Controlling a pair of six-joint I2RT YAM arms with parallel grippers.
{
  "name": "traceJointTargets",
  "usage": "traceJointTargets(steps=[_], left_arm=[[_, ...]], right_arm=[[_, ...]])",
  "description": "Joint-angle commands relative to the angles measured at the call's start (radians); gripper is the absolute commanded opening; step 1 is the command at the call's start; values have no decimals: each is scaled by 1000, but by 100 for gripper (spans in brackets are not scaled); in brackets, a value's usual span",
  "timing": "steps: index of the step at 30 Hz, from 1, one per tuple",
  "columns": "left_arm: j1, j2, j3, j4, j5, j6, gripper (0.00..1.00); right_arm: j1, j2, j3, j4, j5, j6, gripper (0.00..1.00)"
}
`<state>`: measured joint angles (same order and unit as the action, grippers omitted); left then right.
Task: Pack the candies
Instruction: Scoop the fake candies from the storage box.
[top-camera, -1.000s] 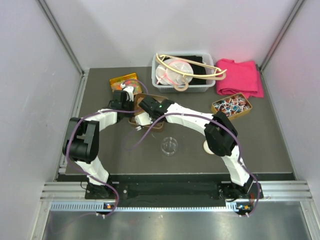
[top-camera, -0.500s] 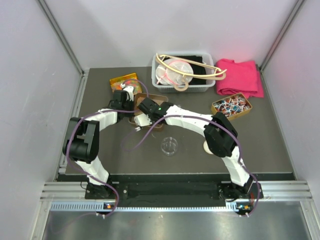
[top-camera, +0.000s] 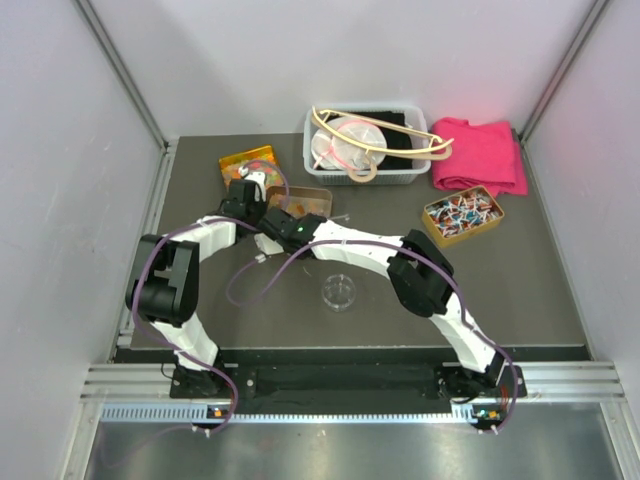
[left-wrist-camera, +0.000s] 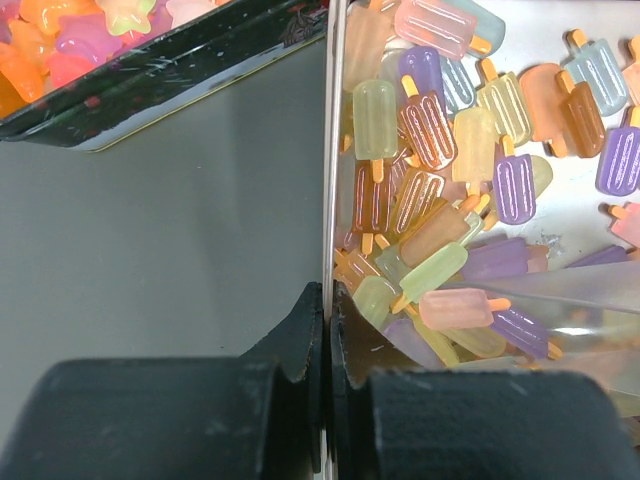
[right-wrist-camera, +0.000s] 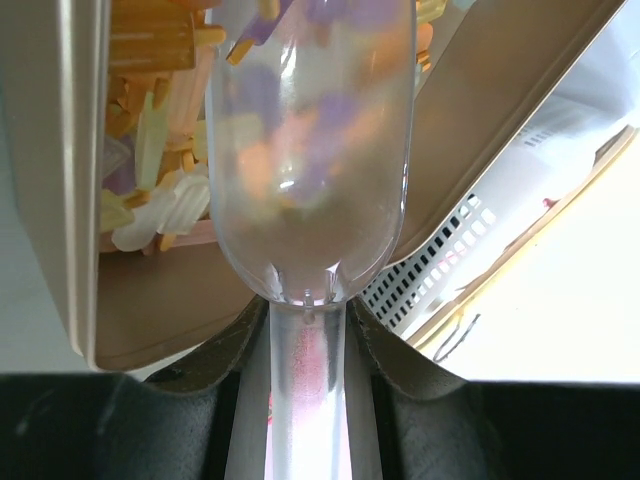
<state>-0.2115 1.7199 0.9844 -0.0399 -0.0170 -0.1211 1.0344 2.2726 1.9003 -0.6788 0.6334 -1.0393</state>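
A tan tin (left-wrist-camera: 327, 150) holds several popsicle-shaped candies (left-wrist-camera: 450, 150) in orange, yellow, pink and purple. My left gripper (left-wrist-camera: 327, 300) is shut on that tin's thin side wall; from above it (top-camera: 247, 200) sits at the tin's (top-camera: 312, 196) left end. My right gripper (right-wrist-camera: 308, 320) is shut on the handle of a clear plastic scoop (right-wrist-camera: 310, 150). The scoop's bowl reaches into the tilted tin (right-wrist-camera: 80, 200) over the candies (right-wrist-camera: 150, 160). Colours show through the bowl; I cannot tell whether candies lie in it. The right gripper (top-camera: 283, 225) is just near of the tin.
A second tin of orange and pink star candies (top-camera: 248, 160) lies behind the left gripper. A small clear round dish (top-camera: 339, 291) sits mid-table. A white basket with hangers (top-camera: 365, 150), a pink cloth (top-camera: 480, 155) and a tin of wrapped sweets (top-camera: 462, 213) stand further right.
The right arm has swung left and drawn its gripper a little nearer, uncovering more of the tan tin. The left gripper keeps its hold on the tin wall.
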Motion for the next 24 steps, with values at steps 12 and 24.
traceJointTargets(steps=[12, 24], left_arm=[[-31, -97, 57, 153, 83, -89, 0], [-31, -100, 51, 164, 91, -81, 0]], right_arm=[[67, 108, 117, -10, 3, 151, 0], [70, 84, 100, -79, -230, 284, 0]])
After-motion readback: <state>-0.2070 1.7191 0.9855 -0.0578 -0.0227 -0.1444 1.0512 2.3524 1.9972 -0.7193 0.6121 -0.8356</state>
